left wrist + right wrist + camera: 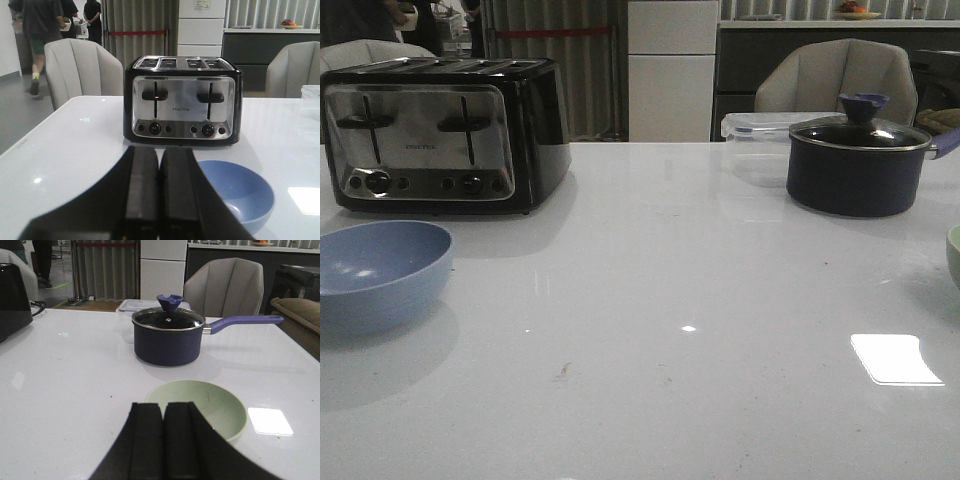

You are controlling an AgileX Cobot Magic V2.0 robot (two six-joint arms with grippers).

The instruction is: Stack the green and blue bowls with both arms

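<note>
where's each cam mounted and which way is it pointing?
Front: looks forward over the table; blue bowl left, green bowl at right edge; no arm visible.
Left wrist: behind shut left fingers, facing toaster, blue bowl.
Right wrist: behind shut right fingers, facing green bowl, pot.
Shared: toaster, pot, bowls.

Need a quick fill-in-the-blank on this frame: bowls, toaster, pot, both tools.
1. The blue bowl sits in front of the ____.
2. The green bowl sits in front of the navy pot, whose lid is ____.
3. Both the left tool and the right tool have their fingers ____.
4. The two bowls are at ____ ends of the table, not yet stacked.

Missing words: toaster; on; shut; opposite
</note>
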